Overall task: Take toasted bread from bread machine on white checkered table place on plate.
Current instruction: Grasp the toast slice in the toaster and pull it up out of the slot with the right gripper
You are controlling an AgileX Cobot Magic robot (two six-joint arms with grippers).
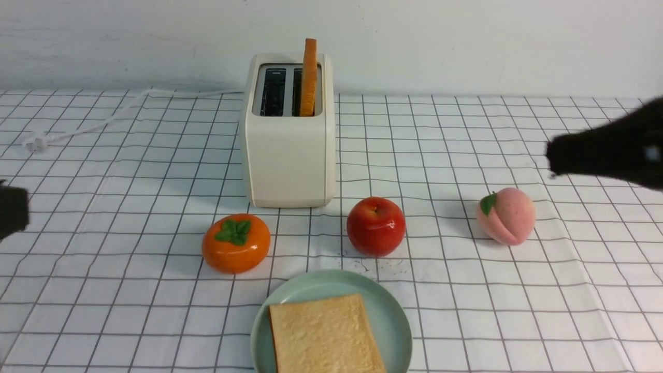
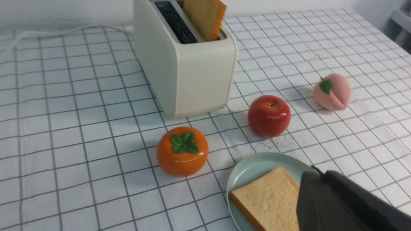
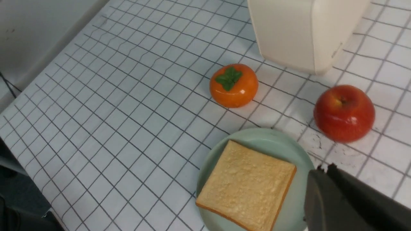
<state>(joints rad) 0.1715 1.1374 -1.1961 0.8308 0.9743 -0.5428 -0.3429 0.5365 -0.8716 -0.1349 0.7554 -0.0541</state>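
An orange persimmon [image 1: 236, 243] with a green leafy cap sits well to the right of the left claw [image 1: 20, 210] and lower in the front view. A glossy red apple [image 1: 376, 226] stands near it without touching, on the side toward the right claw [image 1: 553, 159]. A pink peach [image 1: 506, 215] with one green leaf lies nearest the right claw, lower than its tip and slightly to its left. Small dark specks [image 1: 383, 264] lie just beside the apple. A plain white wall [image 1: 466, 41] rises well beyond both claws.

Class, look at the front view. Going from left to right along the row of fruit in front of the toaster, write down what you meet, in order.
orange persimmon → red apple → pink peach
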